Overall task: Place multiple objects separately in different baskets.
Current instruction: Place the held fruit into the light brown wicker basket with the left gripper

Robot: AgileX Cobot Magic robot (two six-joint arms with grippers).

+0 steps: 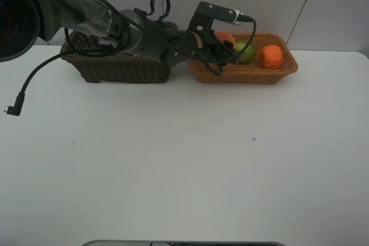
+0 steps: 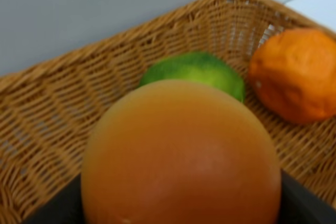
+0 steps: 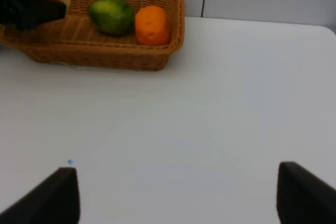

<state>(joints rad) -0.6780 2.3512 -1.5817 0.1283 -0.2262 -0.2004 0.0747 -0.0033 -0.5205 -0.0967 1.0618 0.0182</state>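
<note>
My left gripper reaches across the dark brown basket to the left end of the light tan basket. It is shut on the red-orange peach-like fruit, which fills the left wrist view between the dark jaws, just above the basket's weave. A green round fruit and an orange lie inside the tan basket. My right gripper hovers open over bare table, far from the basket. The dark basket's contents are hidden by the arm.
Both baskets stand against the back wall at the table's far edge. A loose black cable hangs from the left arm over the table's left side. A small blue speck marks the white tabletop.
</note>
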